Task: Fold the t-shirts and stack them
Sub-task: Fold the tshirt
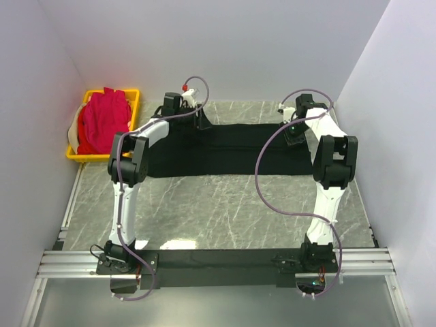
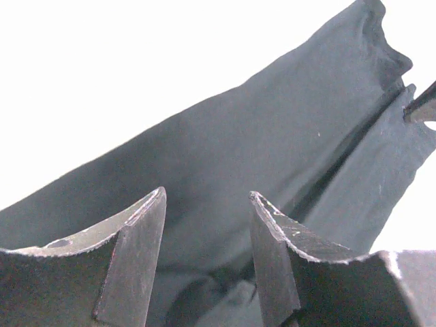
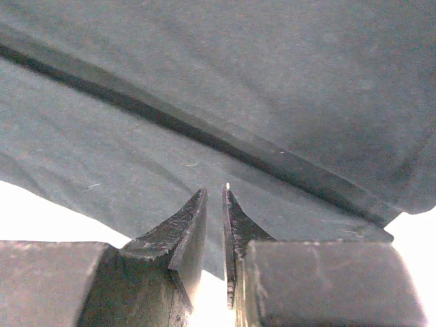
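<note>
At ten o'clock on my feed, magenta t-shirts (image 1: 102, 122) sit heaped in the yellow crate (image 1: 88, 158). The left gripper (image 2: 208, 193), jaws spread, hovers at the far edge of the black t-shirt (image 1: 225, 153) at eleven o'clock, apparently placed for a fold. The shirt lies flat mid-table. At its two o'clock end, the right gripper (image 3: 214, 191) is nearly pressed together, with nothing visibly pinched.
</note>
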Robot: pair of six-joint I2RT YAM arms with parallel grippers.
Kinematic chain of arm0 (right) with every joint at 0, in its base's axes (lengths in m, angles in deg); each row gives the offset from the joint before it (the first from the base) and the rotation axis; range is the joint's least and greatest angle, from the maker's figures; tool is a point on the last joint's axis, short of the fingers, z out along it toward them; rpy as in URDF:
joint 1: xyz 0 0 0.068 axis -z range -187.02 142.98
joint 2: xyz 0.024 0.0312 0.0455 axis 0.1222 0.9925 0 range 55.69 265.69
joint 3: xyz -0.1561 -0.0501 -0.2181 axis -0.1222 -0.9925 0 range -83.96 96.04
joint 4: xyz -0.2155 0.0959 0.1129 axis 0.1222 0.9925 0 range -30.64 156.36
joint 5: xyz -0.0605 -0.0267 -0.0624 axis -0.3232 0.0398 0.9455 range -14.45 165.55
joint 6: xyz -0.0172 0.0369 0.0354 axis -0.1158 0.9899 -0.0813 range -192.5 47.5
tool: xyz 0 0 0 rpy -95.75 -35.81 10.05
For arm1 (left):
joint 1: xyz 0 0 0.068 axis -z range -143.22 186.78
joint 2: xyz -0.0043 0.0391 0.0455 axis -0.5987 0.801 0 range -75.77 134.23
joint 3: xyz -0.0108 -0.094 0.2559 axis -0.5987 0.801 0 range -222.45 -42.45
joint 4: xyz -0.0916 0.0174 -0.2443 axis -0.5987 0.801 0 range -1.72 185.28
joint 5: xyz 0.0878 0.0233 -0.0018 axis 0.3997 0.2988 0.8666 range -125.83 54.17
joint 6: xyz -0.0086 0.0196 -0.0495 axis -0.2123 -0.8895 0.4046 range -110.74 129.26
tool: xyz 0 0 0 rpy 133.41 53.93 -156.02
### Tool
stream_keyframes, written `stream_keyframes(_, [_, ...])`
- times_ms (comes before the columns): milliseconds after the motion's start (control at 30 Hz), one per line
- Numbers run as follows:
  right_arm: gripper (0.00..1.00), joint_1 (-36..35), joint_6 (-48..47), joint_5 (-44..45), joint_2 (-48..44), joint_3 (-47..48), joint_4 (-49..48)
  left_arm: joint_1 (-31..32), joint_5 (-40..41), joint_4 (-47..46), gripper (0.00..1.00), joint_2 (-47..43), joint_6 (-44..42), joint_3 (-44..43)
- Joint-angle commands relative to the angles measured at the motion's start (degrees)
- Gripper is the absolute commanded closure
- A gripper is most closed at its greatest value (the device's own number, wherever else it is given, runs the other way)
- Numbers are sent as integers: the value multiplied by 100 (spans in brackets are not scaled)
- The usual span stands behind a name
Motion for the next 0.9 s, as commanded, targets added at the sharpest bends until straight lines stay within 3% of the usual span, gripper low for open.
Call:
stream_keyframes(0, [78, -24, -45, -298, -289, 220, 148, 88, -156, -186, 43, 192, -25, -454])
stream_keyframes(133, [76, -278, 7, -598, -350, 545, 17, -78, -524, -790, 43, -439, 62, 114])
stream_keyframes(233, [75, -814, 51, -442, -446, 800, -317, -596, -973, -1390, 42, -1212, 755, 880])
stream_keyframes(433, [75, -2210, -728, 525, -439, 792, -1793, -1555, -886, -162, 41, -2391, 230, 1198])
stream_keyframes(600, [75, -3274, -1284, 1018, 219, 1562, -2426, -2012, -246, 1692, 41, -2883, 122, 1250])
stream_keyframes(867, [74, -4129, -1601, 896, 1029, 2075, -3069, -2135, -148, 1651, 43, -3358, 458, 2287])
